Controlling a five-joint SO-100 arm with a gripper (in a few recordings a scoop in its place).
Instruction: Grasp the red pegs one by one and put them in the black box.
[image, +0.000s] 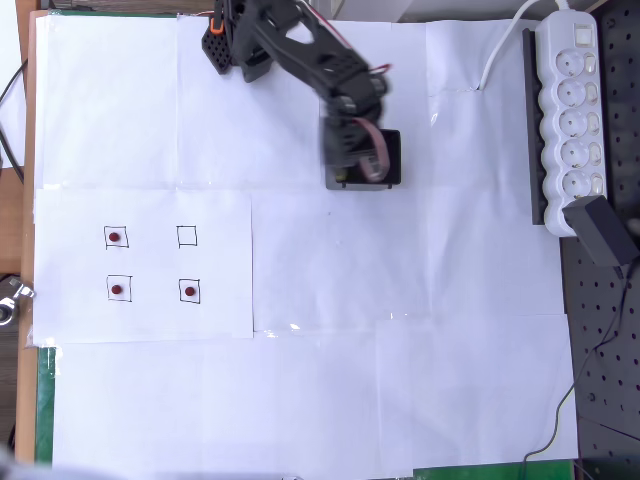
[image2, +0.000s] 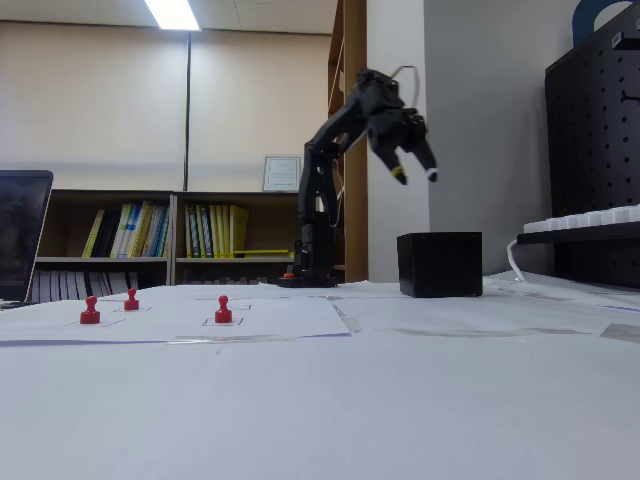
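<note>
Gripper (image2: 416, 174) hangs in the air above the black box (image2: 440, 264), fingers spread apart with nothing between them; in the fixed view one tip looks yellowish and the other pale. From the overhead view the gripper head (image: 352, 150) sits blurry right over the box (image: 392, 160), covering most of it, so only the matte black right edge and corner show. The box is a plain square cube shape with flat dull sides.

Three red pegs are standing upright on the white paper sheet (image: 300, 300), well apart from the box. Each sits inside a little drawn square: top-left peg (image: 115, 238), bottom-left peg (image: 117, 290), bottom-right peg (image: 189, 292). The top-right square (image: 187, 236) has no peg in it. From the side they look like glossy little pawns, round head on a flared base (image2: 223, 312).

A white power strip (image: 570, 120) lies along the right edge.
</note>
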